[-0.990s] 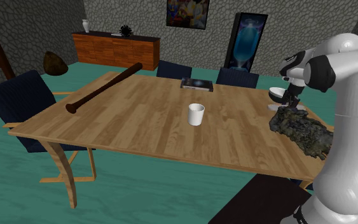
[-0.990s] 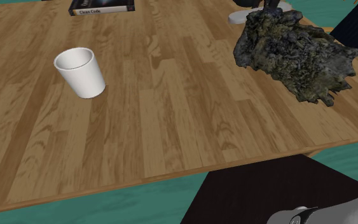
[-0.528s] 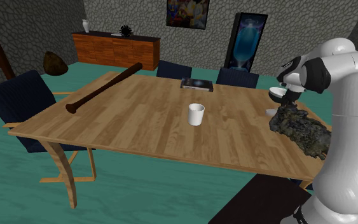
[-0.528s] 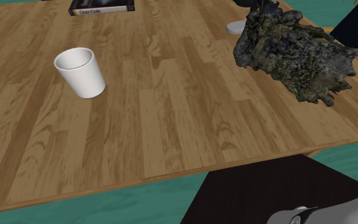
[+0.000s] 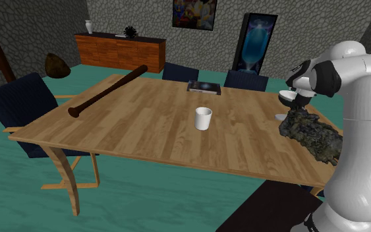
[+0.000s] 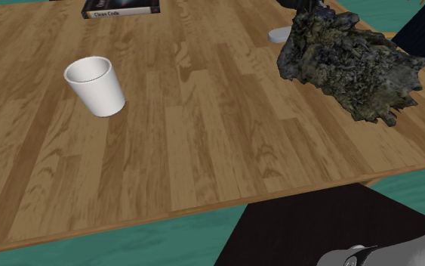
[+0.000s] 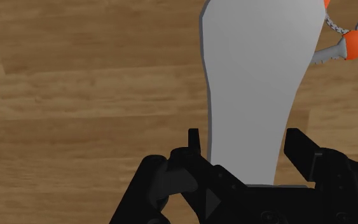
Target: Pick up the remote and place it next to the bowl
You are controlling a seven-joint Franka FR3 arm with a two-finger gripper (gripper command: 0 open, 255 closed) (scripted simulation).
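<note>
Saw gripper (image 7: 244, 139) jaws spread astride remote (image 7: 254, 70), flat on table (image 6: 203, 136) at lump's (image 6: 350, 64) 10 o'clock; judged it light, stiff, slick-shelled, best pinched across long sides mid-body.

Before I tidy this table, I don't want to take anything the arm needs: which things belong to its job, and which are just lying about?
Part of the job:
- light grey remote, straddled by the open tool
- bowl

Just lying about:
- bat
- book
- white cup
- dark rocky lump
</note>
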